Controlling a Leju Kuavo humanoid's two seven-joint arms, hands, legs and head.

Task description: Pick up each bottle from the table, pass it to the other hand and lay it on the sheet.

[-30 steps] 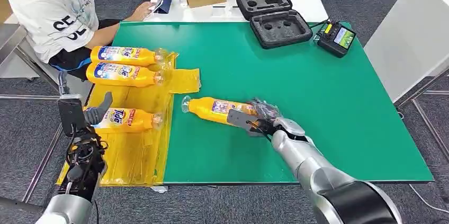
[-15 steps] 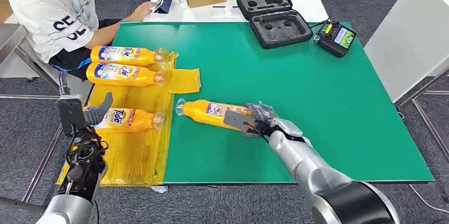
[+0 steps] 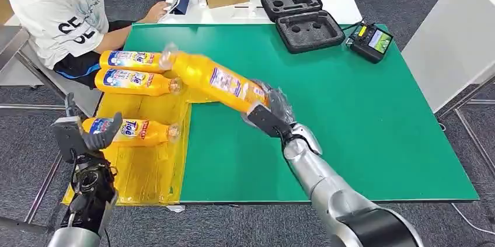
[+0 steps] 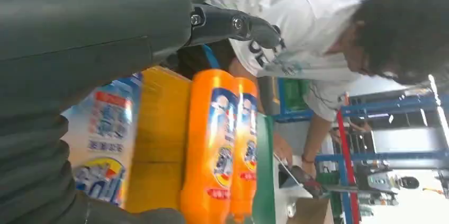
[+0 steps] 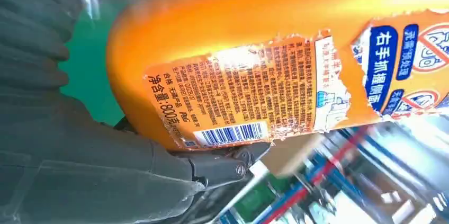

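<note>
Within the last second the right hand [image 3: 269,115] has raised the fourth bottle [image 3: 213,79] off the green surface [image 3: 350,118], where it lay flat; the hand now grips the bottle's base end, and the body slants up and away from the hand with its clear cap end [image 3: 168,55] farthest out, above the far edge of the yellow sheet [image 3: 149,171]. The pick-up thus appears complete and the transfer to the other hand is judged next. The left hand [image 3: 87,137] has drawn slightly lower and holds nothing, fingers apart, well apart from the lifted bottle and just beside the nearest of three bottles [image 3: 131,131] already lying on the sheet. The held bottle is orange plastic with a blue-and-white label, torn at its edges in the right wrist view [image 5: 296,83].
</note>
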